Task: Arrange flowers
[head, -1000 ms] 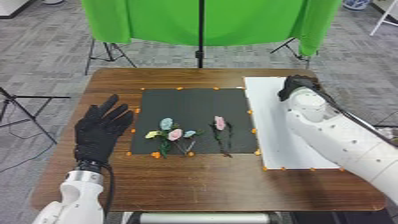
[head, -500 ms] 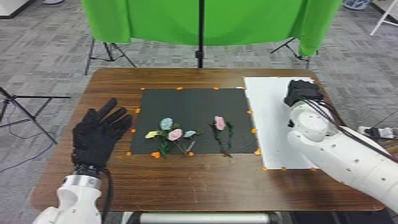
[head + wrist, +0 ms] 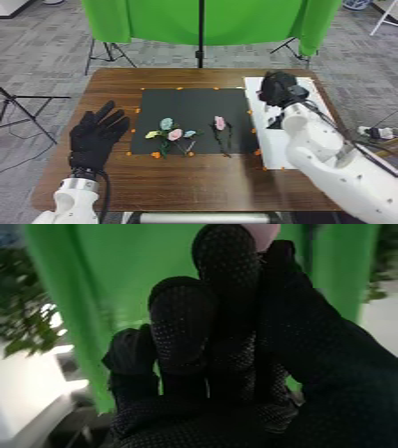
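So, far left there's a black stand (image 3: pixel 25 112) on the gray floor, and then the left hand (image 3: pixel 96 137) is over the brown table (image 3: pixel 178 182), just beside the dark mat. Its fingers are pretty much straight and fanned apart, nothing in them.

Next over is the dark mat (image 3: pixel 195 107) with the flowers lying on the half nearer the robot. There's a little bunch on its left side: yellow bloom (image 3: pixel 152 134), blue bloom (image 3: pixel 166 123), pink bloom (image 3: pixel 175 134) and a small pale one (image 3: pixel 189 133), stems pointing back toward the robot. A bit apart from those, a longer pink flower (image 3: pixel 219 122) lies with its stem running the same way.

Then you get the white sheet (image 3: pixel 274 145), and the right hand (image 3: pixel 277 90) is over its far part. From the right wrist view, the fingers are up close together and the thumb's pressed in, clamped on a pink bud (image 3: pixel 264 233) right at the tips. Green cloth (image 3: pixel 209 30) hangs behind the table.
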Robot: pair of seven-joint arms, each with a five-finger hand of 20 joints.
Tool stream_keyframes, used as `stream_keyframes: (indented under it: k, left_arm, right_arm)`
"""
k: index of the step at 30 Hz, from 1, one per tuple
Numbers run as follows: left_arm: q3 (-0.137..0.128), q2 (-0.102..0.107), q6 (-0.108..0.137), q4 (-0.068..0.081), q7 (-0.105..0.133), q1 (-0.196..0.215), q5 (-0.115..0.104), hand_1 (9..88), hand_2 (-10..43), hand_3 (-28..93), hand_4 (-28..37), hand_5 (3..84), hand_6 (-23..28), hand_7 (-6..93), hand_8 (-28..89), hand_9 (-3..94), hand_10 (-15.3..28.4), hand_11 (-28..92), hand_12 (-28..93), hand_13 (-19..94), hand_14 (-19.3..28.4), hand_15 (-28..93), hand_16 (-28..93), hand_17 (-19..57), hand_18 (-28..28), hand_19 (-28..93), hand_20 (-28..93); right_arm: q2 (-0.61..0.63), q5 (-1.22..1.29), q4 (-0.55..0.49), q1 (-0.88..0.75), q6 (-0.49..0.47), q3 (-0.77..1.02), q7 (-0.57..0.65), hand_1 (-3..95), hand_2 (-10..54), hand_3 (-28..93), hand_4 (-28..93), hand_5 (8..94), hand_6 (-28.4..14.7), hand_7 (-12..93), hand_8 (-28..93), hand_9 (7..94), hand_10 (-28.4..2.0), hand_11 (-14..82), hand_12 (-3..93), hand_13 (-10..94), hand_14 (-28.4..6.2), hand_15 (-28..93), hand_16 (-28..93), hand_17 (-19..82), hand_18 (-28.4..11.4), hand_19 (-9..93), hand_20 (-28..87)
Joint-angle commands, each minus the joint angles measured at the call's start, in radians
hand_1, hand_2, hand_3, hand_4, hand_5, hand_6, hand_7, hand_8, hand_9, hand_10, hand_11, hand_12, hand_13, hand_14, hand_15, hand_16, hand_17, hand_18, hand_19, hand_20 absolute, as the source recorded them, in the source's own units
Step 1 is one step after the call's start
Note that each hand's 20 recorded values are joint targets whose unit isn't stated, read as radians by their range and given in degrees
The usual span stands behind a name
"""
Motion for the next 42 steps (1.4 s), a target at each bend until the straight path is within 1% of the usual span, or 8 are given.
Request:
stream_keyframes:
  k: [1, 11, 15, 22, 27, 31, 35, 42]
  left_arm:
    - [-0.006, -0.021, -0.008, -0.003, -0.021, 0.010, 0.014, 20.8, 10.0, 77, -28.3, 39.5, 10.7, 13.0, -9, 36.1, 21.1, 26, 12, 26, 28.3, 55, -9, -8.4, 28.4, 59, 9]
    - [-0.009, -0.030, -0.015, -0.002, -0.030, 0.011, 0.020, 20.9, 9.9, 77, -28.3, 39.6, 10.7, 13.0, -9, 36.1, 21.1, 26, 12, 26, 28.3, 55, -9, -8.4, 28.4, 59, 9]
    - [-0.009, -0.030, -0.014, -0.003, -0.031, 0.012, 0.021, 21.0, 9.8, 77, -28.3, 39.7, 10.7, 13.0, -9, 36.2, 21.2, 26, 12, 26, 28.2, 55, -9, -8.4, 28.4, 59, 9]
    - [-0.016, -0.038, -0.016, -0.004, -0.037, 0.013, 0.025, 21.3, 9.8, 77, -28.3, 39.7, 10.8, 12.9, -9, 36.2, 21.1, 26, 12, 26, 28.2, 55, -9, -8.4, 28.4, 59, 9]
    - [-0.020, -0.038, -0.023, -0.003, -0.031, 0.022, 0.025, 21.4, 9.7, 77, -28.3, 39.8, 10.7, 13.0, -9, 36.2, 21.1, 26, 12, 26, 28.3, 55, -9, -8.4, 28.4, 59, 9]
    - [-0.022, -0.046, -0.030, 0.006, -0.031, 0.015, 0.030, 21.4, 9.8, 77, -28.3, 39.7, 10.7, 12.9, -9, 36.2, 21.1, 26, 12, 26, 28.3, 54, -9, -8.5, 28.4, 59, 9]
    - [-0.028, -0.052, -0.059, 0.015, -0.037, 0.011, 0.040, 20.8, 9.7, 77, -28.3, 39.8, 10.1, 12.6, -9, 36.3, 21.0, 26, 11, 26, 28.3, 55, -9, -8.5, 28.4, 59, 9]
    - [-0.025, -0.049, -0.056, 0.018, -0.021, 0.030, 0.037, 20.2, 9.8, 77, -28.3, 39.3, 8.3, 11.3, -9, 35.7, 19.8, 23, 11, 26, 28.2, 54, -9, -8.6, 28.4, 59, 9]
  right_arm:
    - [-0.079, -0.046, -0.004, -0.124, 0.018, -0.095, -0.004, 53.2, -9.5, 73, -28, 85.4, 2.5, 19, 3, 92.5, -6.2, 22.0, 33.0, 71, -7.4, 72, 21, 27, -21.1, 93, 55]
    - [-0.075, -0.090, -0.024, -0.148, 0.000, -0.088, 0.005, 48.8, -9.5, 73, -28, 78.1, 1.5, 16, 0, 87.9, -6.9, 27.1, 31.5, 68, -8.6, 75, 18, 25, -21.4, 93, 55]
    - [-0.074, -0.124, -0.044, -0.177, -0.040, -0.060, -0.008, 42.4, -9.5, 76, -28, 70.6, 1.6, 16, -11, 81.7, -8.1, 36.4, 27.8, 65, -9.9, 78, 17, 24, -21.7, 93, 56]
    - [-0.099, -0.106, -0.084, -0.236, -0.121, 0.019, -0.033, 35.8, -9.5, 78, -28, 64.9, 0.1, 15, -12, 74.9, -10.9, 48.3, 20.3, 62, -11.6, 81, 17, 22, -21.9, 93, 58]
    - [-0.089, -0.037, -0.134, -0.276, -0.070, 0.079, -0.017, 33.3, -9.5, 76, -28, 62.7, -0.5, 14, -12, 72.5, -12.2, 50.4, 20.2, 61, -12.4, 82, 17, 21, -22.0, 93, 59]
    - [-0.109, 0.221, -0.184, -0.360, 0.034, 0.230, -0.039, 29.8, -9.5, 76, -28, 62.0, -1.0, 14, -12, 71.1, -13.3, 44.0, 17.3, 58, -13.9, 79, 15, 19, -22.1, 89, 58]
    - [-0.147, 0.548, -0.202, -0.454, 0.112, 0.398, -0.174, 26.8, -5.9, 78, -28, 59.6, -1.0, 15, -12, 67.0, -15.6, 31.0, 14.7, 52, -16.1, 69, 10, 15, -22.5, 80, 53]
    - [-0.270, 1.119, -0.153, -0.537, -0.003, 0.617, -0.321, 23.5, 0.6, 79, -28, 49.2, 1.1, 15, -13, 53.4, -17.2, 21.0, 13.5, 39, -19.0, 49, 8, 8, -21.9, 65, 40]
